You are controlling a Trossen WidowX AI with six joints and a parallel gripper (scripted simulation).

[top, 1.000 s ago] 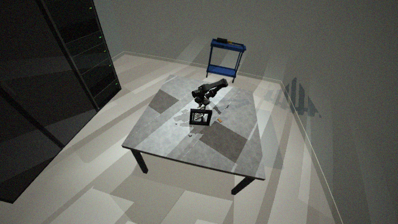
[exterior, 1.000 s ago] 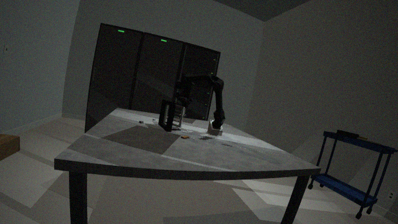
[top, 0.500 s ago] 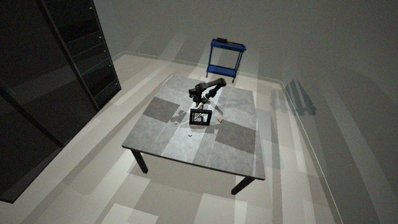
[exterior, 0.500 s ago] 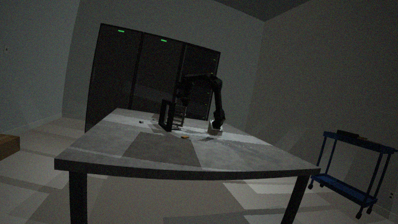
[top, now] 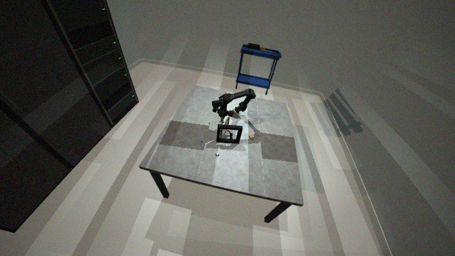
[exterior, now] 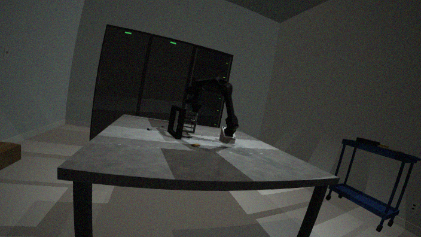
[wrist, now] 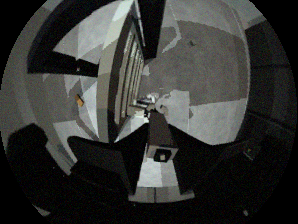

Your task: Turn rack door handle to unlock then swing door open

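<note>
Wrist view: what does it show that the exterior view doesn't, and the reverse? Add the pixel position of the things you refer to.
Wrist only: the upright handle point(wrist: 161, 131) clearly between the fingers of the gripper point(top: 222, 121) point(exterior: 196, 110) point(wrist: 157, 125), which is shut on it. In the exterior view that grip is too dark to make out.

Exterior only: the blue cart point(top: 259, 55) point(exterior: 363, 198) and the table legs point(top: 159, 185) point(exterior: 83, 209).

Both: the slatted door point(top: 227, 121) point(exterior: 195, 123) point(wrist: 111, 65), the small orange piece point(top: 251, 138) point(exterior: 195, 145) point(wrist: 79, 100) and the tabletop point(top: 231, 174) point(exterior: 134, 163) point(wrist: 215, 70).

Blue cart point(top: 261, 53) point(exterior: 380, 151), black frame point(top: 229, 141) point(exterior: 181, 122).
</note>
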